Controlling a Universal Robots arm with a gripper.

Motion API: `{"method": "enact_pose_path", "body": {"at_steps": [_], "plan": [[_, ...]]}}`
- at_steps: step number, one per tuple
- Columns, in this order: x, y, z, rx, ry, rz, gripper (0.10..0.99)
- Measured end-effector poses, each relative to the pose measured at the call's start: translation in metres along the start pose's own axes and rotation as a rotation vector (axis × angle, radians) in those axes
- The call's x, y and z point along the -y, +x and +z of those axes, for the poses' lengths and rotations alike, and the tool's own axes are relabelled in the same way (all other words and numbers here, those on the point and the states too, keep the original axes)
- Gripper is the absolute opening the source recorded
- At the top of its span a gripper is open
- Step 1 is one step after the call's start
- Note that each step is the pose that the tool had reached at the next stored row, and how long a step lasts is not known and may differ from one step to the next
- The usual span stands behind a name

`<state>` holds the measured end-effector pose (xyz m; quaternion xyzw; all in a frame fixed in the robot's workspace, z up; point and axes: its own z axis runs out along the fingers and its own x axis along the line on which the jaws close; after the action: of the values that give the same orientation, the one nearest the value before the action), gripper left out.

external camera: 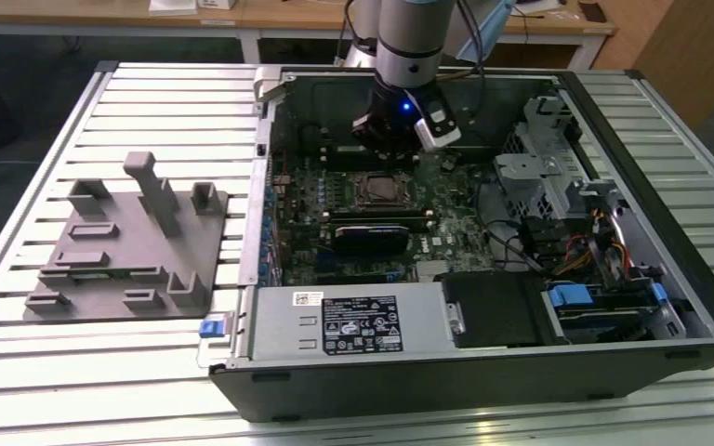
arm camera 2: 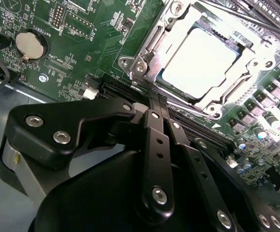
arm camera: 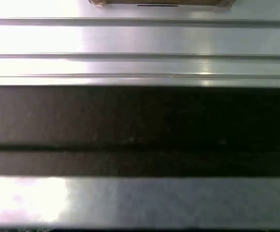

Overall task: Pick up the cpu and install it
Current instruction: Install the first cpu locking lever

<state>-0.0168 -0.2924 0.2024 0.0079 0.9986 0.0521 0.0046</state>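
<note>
Arm: the grey Universal Robots arm [external camera: 404, 37] comes down from 12 o'clock in the exterior view, into the open black computer case [external camera: 482, 381].
Pincer: the black gripper [external camera: 389, 149] hangs just above the socket; in the second wrist view its black linkage bars [arm camera 2: 154, 159] lie pressed side by side, so it is clenched, with nothing between the tips.
CPU: the small flat square cpu with a silvery-white metal top [arm camera 2: 198, 60] sits in the socket on the green motherboard [arm camera 2: 82, 43], inside the silver metal retention frame [arm camera 2: 145, 53]; in the exterior view the socket [external camera: 379, 189] is just at 6 o'clock from the pincer.
Contact: pincer and chip are apart.
Coin cell: a round silver battery [arm camera 2: 31, 44] lies on the board, well apart from the chip.
Fixture: the grey plastic fixture block set [external camera: 127, 246] rests on the slatted metal table [external camera: 34, 167], at 9 o'clock from the case.
Power supply: a grey box with a white label [external camera: 350, 321] sits at 6 o'clock inside the case.
First wrist view: pale metal slats [arm camera: 140, 38] and a dark band [arm camera: 140, 125].
</note>
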Motion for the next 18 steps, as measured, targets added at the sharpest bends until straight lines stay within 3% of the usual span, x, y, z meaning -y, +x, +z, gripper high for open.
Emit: {"method": "enact_pose_path", "body": {"at_steps": [3, 12, 18], "plan": [[0.0001, 0.0000, -0.0002, 0.0001, 0.010, 0.000, 0.106], [-0.0006, -0.0004, 0.0037, 0.0000, 0.012, 0.000, 0.106], [-0.0009, -0.0004, 0.0010, 0.0001, 0.012, 0.000, 0.106]]}}
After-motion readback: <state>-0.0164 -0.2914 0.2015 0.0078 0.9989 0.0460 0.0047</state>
